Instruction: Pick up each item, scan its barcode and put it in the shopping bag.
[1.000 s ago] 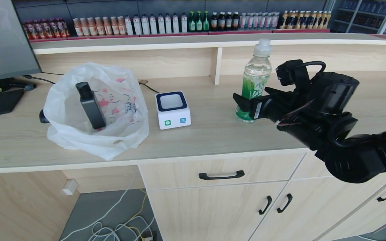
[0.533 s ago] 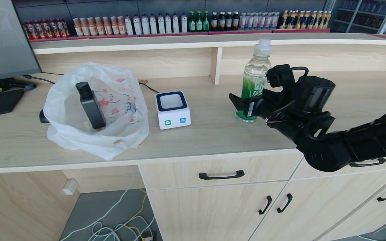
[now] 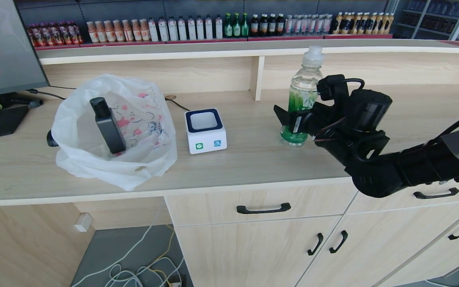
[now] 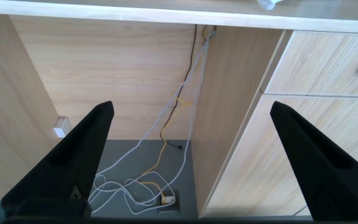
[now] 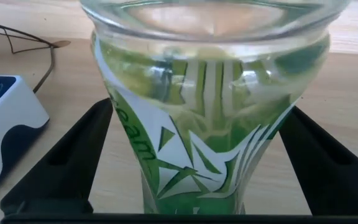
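A pale wood-grain worktop (image 3: pixel 253 159) runs the width of the head view. A raised wooden ledge (image 3: pixel 373 50) stands along its far edge, and the cabinet front below it carries five black handles (image 3: pixel 263 208). Behind the ledge, a shop shelf (image 3: pixel 285 38) carries a long row of drinks bottles, too small and too closely packed to count. On the grey floor under the worktop lies a tangle of cables (image 3: pixel 134 263).

Near the middle of the worktop sits one white payment scanner (image 3: pixel 205 130) with a dark blue rim. To the scanner's left, just beside it, stands one white plastic shopping bag (image 3: pixel 150 151), its mouth open. One dark bottle (image 3: pixel 108 125) leans inside the bag. Farther left of the scanner is one dark monitor (image 3: pixel 6 48).

To the scanner's right, standing apart from it, is one clear bottle (image 3: pixel 303 91) with a green label and a pale cap, upright on the worktop. The right end effector (image 3: pixel 291 119) is at the bottle's lower half, released, with one finger on each side of it. The pads may not be touching the plastic; the right wrist view seems to show a gap on both sides.

The left end effector (image 4: pixel 191 106) hangs in front of the worktop at about its level, left of the scanner. Its fingers are spread wide and hold nothing, and it faces the cabinet side and the floor cables.
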`<state>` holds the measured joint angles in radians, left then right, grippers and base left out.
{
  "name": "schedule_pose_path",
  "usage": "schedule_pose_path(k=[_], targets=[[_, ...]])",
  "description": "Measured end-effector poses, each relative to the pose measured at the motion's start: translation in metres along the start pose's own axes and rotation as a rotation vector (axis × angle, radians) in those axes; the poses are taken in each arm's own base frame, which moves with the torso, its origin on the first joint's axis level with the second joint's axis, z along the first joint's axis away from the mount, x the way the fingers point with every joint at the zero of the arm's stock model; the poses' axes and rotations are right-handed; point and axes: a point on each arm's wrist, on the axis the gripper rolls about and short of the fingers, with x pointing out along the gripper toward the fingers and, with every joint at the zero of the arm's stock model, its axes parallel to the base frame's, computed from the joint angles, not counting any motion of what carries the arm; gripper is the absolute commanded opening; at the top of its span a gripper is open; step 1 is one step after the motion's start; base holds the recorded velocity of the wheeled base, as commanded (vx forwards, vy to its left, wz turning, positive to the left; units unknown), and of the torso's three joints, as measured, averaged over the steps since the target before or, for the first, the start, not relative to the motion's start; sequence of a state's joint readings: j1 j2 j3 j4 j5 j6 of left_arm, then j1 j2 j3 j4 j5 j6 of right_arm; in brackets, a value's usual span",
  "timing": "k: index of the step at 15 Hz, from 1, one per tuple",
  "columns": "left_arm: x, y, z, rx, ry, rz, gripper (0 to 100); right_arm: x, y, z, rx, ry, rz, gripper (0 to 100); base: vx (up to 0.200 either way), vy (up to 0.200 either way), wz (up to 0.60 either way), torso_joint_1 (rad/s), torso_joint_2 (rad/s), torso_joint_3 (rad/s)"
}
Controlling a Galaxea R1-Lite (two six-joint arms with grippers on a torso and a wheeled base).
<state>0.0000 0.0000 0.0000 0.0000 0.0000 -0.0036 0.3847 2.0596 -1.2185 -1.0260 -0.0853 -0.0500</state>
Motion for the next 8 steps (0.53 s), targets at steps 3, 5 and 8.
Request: schedule_pose_path(k=[3,5,8], targets=[[0.0000,0.0000,0.0000,0.000,0.000,0.000,100,0.0012,0.0004,-0.0005,0.000,-0.002,0.000,100,0.000,0.000,0.00,0.000,0.00,0.000],[0.0000,0.0000,0.0000,0.000,0.000,-0.001,100,0.0025,0.0004,0.0015,0.001,-0.010,-0.001,100,0.000,0.000,0.00,0.000,0.00,0.000],[0.0000,0.0000,0.0000,0.000,0.000,0.000,100,0.0047,0.0001,0.0065,0.002,-0.030,-0.003,100,0.000,0.000,0.00,0.000,0.00,0.000]])
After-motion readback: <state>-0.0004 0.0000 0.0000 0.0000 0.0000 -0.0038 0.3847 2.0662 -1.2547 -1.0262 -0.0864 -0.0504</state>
